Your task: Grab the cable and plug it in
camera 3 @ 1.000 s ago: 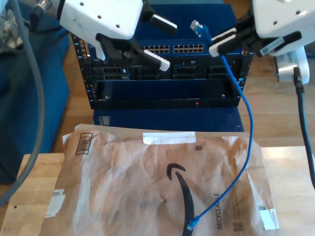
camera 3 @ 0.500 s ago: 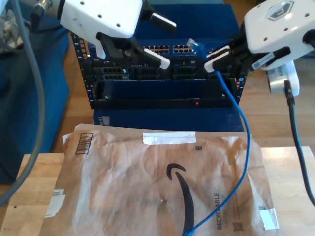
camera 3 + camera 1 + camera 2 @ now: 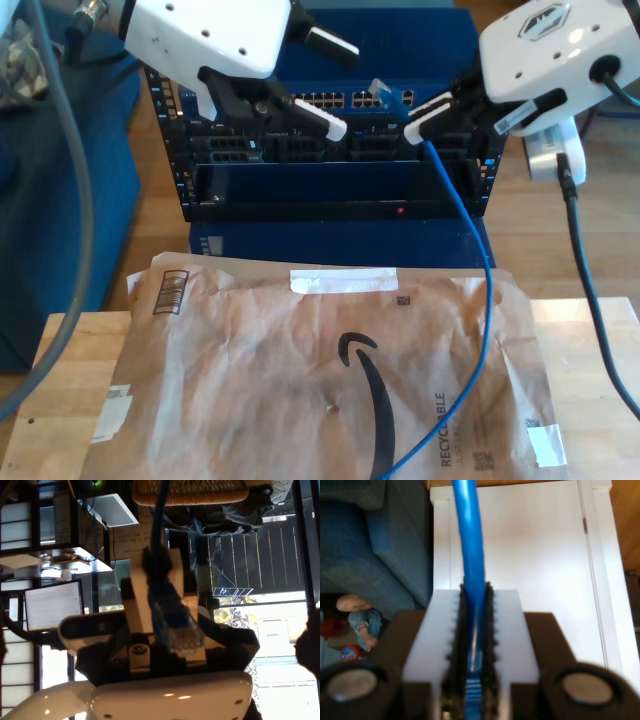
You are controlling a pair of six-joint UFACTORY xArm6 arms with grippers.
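My second gripper at 1 o'clock of exterior view, clenched on cable. Plug sticks out toward 10 o'clock, just before port row of blue rack; contact unclear. Cable drops toward 6 o'clock across paper mailer. My first gripper at 11 o'clock, fingers spread, empty.
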